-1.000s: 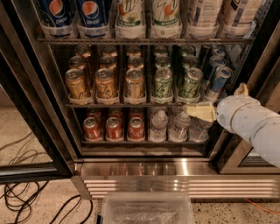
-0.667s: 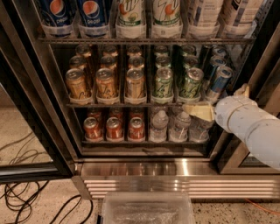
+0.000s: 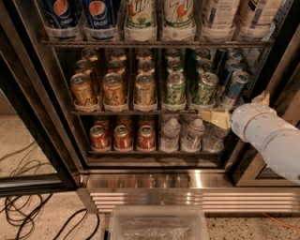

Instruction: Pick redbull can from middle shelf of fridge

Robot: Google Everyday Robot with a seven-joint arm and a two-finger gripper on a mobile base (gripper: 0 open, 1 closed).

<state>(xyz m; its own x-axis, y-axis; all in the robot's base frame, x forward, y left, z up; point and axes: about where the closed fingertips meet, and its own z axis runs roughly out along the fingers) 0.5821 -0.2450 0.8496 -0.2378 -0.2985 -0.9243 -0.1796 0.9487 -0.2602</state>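
The blue bottles [image 3: 61, 14] at the top read "pepsi", and the green-white bottles [image 3: 178, 14] read "7up". The pincer [image 3: 238, 108] is at the right end of the middle shelf [image 3: 140, 112].

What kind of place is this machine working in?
Likely a shop or break room: a display fridge stocked with cans and Pepsi bottles, cables on the floor. The gripper sits at the middle shelf's right end.

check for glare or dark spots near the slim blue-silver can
Camera view: bright glare on the shiny stainless-steel fridge base; the slim blue-and-silver aluminium can on the dark wire middle shelf is dimmer; the cream hand, just below it, is well lit.
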